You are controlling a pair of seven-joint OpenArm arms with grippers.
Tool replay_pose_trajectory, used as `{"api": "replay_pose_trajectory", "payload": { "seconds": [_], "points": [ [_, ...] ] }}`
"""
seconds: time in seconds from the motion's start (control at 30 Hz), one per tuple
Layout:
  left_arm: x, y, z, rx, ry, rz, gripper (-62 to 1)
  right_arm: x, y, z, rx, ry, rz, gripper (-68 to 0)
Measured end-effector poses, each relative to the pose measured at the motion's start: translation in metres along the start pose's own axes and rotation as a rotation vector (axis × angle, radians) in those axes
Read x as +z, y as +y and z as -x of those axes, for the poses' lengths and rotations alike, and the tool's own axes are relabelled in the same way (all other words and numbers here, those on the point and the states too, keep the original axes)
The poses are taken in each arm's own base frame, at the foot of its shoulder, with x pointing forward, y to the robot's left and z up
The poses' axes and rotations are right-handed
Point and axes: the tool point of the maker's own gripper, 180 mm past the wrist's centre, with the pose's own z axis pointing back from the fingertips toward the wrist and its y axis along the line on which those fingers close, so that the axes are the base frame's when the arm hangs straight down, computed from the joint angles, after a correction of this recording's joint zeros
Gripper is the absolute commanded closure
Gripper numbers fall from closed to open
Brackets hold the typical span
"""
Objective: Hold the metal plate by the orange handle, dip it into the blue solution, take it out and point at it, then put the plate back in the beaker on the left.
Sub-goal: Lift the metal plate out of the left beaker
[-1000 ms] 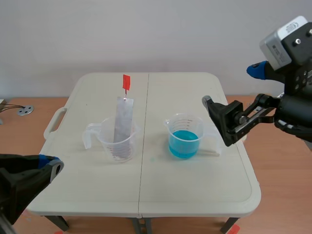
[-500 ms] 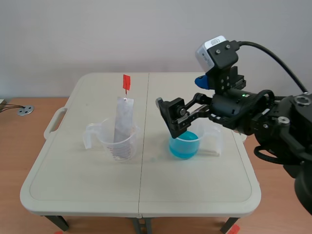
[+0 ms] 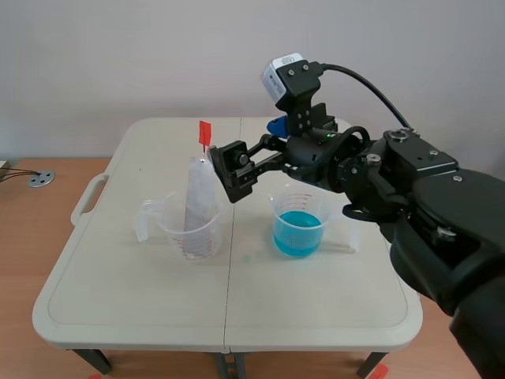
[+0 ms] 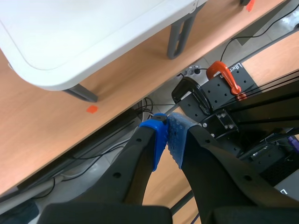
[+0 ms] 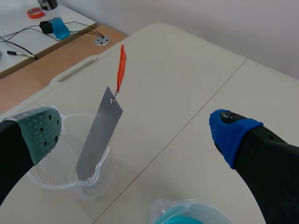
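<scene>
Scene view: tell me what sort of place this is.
Probably a robot test bench for a chemistry demo: a plastic table, a beaker of blue solution, a metal plate standing in a second beaker.

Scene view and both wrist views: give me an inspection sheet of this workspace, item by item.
Surface: white folding table, seam down the middle.
Job's things: metal plate stands tilted in left beaker, orange handle up; right beaker holds blue solution.
Clutter: tape roll and bottle beyond the table's far left.
Grippers: right gripper open, near the handle, not touching; left gripper shut, off the table.
Cables: black cable on the right arm; loose wires left of the table.
Surroundings: plain wall, wood bench top, orange clamp.
</scene>
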Motion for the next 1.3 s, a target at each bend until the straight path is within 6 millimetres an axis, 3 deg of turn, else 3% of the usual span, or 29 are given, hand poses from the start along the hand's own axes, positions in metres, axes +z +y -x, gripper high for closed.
{"api": "replay_pose_trajectory", "payload": {
  "seconds": [0.13, 0.7, 1.07, 1.3],
  "points": [
    [0.000, 0.000, 0.000, 0.000, 0.000, 0.000, -1.2, -0.014, 0.011, -0.004, -0.012, 0.001, -0.032, -66.3],
    [0.000, 0.000, 0.005, -0.020, 0.030, 0.001, -1.2, -0.062, 0.017, -0.008, -0.088, 0.038, -0.080, -66.3],
    [0.000, 0.000, 0.005, -0.020, 0.030, 0.001, -1.2, -0.076, 0.024, -0.001, -0.121, 0.073, -0.096, -66.2],
    [0.000, 0.000, 0.005, -0.021, 0.031, 0.001, -1.2, -0.076, 0.024, -0.001, -0.122, 0.072, -0.096, -48.3]
  ]
}}
